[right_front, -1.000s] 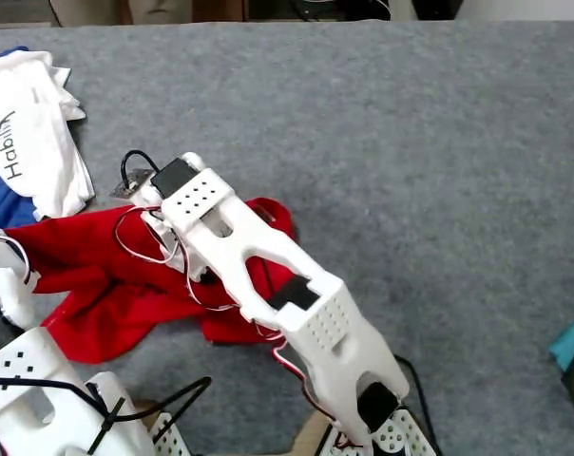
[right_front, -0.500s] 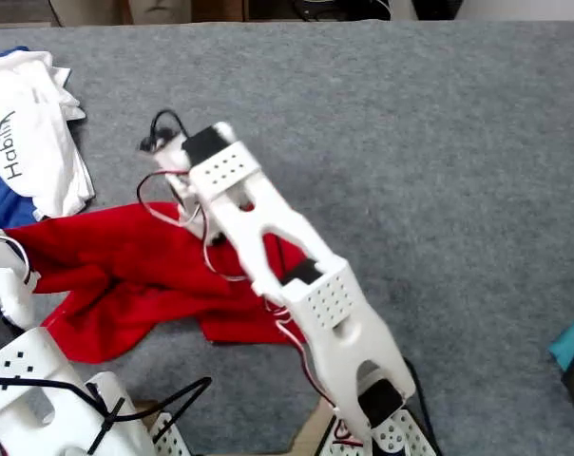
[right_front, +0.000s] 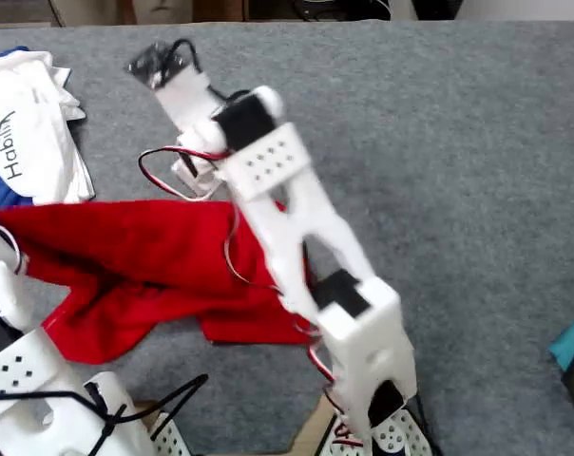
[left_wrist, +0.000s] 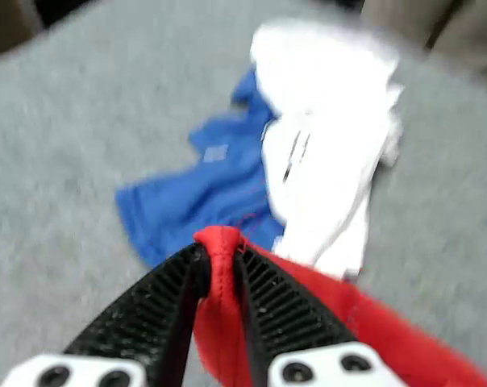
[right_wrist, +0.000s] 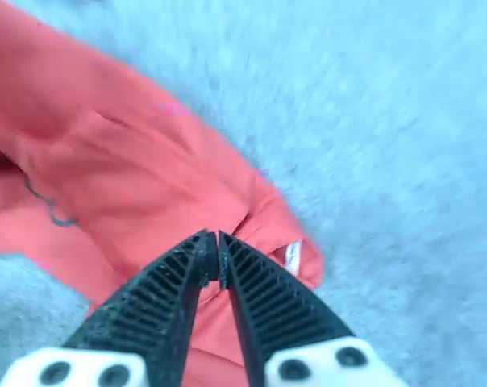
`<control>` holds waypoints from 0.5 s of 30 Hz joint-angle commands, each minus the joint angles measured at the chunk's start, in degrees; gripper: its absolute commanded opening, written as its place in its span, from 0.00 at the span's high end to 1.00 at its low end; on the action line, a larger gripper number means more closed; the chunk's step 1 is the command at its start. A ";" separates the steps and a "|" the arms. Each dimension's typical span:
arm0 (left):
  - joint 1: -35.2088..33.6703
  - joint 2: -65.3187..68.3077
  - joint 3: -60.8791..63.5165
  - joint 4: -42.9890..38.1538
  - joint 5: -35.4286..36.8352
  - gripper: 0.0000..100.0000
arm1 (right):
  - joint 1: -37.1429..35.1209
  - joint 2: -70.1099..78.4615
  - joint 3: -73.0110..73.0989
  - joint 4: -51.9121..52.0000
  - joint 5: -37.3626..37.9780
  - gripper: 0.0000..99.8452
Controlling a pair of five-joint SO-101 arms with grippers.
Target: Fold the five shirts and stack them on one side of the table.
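Spreading step, by judgement: found red shirt [right_front: 144, 266] rumpled on grey table [right_front: 439, 142], just beside white shirt [right_front: 35, 133] and blue shirt [left_wrist: 203, 193], one edge pinched tight in left gripper [left_wrist: 218, 270]. Found right gripper [right_wrist: 211, 250] over the red cloth, jaws pressed together, no fabric plainly between them. Advised a second firm hold on the opposite edge, then an even, level pull apart to flatten before folding.
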 commanded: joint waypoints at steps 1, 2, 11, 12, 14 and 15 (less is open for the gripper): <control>2.90 -0.75 -8.26 -2.20 1.49 0.98 | 0.92 -14.02 -3.12 0.70 0.70 1.00; 4.04 -0.75 -9.41 -2.20 1.49 0.98 | 0.92 -16.40 -3.12 0.70 0.70 1.00; 7.65 -0.75 -11.96 0.09 1.49 0.98 | 0.84 -19.30 13.58 -2.55 0.18 0.99; 7.65 -0.75 -11.96 1.58 1.49 0.98 | 0.40 -17.98 16.57 -4.22 0.09 0.99; 7.65 -0.75 -11.96 4.66 1.49 0.98 | -0.40 -14.81 21.67 -7.82 -2.29 0.98; 7.65 -0.75 -11.96 5.80 1.49 0.98 | -0.92 -13.23 23.60 -9.32 -3.69 0.96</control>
